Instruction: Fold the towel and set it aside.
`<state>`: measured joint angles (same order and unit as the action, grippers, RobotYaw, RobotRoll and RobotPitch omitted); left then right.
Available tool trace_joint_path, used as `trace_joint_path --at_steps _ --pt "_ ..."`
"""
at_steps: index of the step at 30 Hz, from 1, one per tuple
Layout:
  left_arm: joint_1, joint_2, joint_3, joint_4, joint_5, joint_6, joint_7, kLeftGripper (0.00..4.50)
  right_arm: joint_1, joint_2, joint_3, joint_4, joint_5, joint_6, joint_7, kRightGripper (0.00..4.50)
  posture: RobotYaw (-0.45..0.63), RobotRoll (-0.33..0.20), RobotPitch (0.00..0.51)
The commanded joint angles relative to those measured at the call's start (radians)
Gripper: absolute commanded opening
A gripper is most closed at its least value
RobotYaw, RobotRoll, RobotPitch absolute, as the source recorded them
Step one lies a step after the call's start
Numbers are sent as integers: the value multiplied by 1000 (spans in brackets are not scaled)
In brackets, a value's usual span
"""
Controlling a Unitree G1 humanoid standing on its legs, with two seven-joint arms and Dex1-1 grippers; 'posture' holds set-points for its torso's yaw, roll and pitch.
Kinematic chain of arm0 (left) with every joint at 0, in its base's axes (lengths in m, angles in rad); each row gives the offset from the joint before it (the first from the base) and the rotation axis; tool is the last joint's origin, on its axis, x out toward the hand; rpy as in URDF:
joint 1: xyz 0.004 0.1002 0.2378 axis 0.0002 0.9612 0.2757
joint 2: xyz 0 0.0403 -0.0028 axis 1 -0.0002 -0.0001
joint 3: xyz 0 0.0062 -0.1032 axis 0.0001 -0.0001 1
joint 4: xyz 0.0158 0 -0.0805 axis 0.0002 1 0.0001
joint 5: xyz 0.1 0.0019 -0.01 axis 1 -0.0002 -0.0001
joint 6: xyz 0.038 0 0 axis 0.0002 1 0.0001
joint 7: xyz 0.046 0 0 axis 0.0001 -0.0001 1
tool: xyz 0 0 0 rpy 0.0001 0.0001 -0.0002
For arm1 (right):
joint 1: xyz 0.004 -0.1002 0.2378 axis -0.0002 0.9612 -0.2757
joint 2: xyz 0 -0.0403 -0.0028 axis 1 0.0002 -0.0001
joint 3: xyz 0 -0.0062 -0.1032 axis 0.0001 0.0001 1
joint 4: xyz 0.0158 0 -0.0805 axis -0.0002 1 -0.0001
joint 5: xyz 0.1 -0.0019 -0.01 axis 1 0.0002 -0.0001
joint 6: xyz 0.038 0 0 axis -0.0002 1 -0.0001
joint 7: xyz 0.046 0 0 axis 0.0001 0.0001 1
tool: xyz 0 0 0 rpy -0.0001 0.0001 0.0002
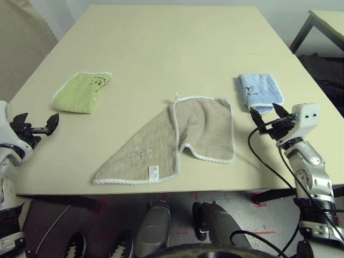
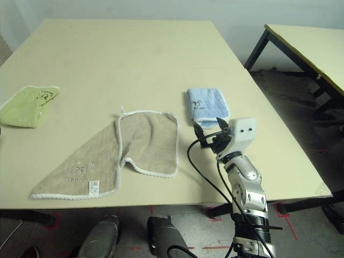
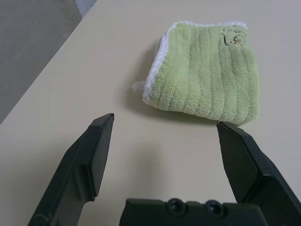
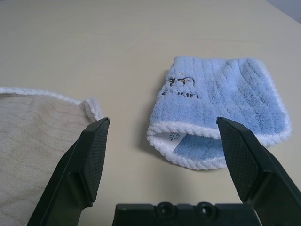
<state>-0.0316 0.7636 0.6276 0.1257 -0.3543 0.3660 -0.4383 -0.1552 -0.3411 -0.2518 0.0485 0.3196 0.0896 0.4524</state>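
The beige towel (image 1: 177,141) with white edging lies near the table's front edge. One corner is folded over, so it forms a rough triangle with its embroidered motif and white label facing up at the front left. My left gripper (image 1: 37,127) hovers open at the table's left edge, well left of the towel. My right gripper (image 1: 267,119) stands open just right of the towel's right edge, with nothing between its fingers. In the right wrist view the towel's corner (image 4: 33,122) lies beside one finger (image 4: 89,155).
A folded lime-green towel (image 1: 82,92) lies at the left, ahead of my left gripper (image 3: 162,155). A folded light-blue towel (image 1: 259,91) lies at the right, just beyond my right gripper. A second table (image 2: 312,48) stands to the right. The far half of the table (image 1: 172,37) is bare.
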Motion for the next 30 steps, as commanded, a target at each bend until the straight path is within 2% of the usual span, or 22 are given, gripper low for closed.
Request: trace_joint_path --at_steps 1,12,17,20,24,30 --pt "8 0 -7 -5 -13 1 -32 4473 -8 -13 0 15 12 15 14 4500 185 0 138" --pt "37 58 -69 -139 -196 27 -424 4473 -71 -55 55 47 2 26 115 4500 185 0 136" --pt "101 146 -187 -220 -185 17 -618 4473 -171 -107 164 75 -12 114 239 4500 175 0 135" --pt "72 158 -231 -216 -183 31 -637 4473 -279 -107 215 160 -43 163 255 4500 176 0 127" --pt "50 151 -289 -195 -115 -17 -624 4473 -445 -82 288 333 -114 209 243 4500 184 0 123" --pt "86 140 -285 -220 -91 -46 -608 4473 -556 -50 326 545 -201 241 190 4500 205 0 122"
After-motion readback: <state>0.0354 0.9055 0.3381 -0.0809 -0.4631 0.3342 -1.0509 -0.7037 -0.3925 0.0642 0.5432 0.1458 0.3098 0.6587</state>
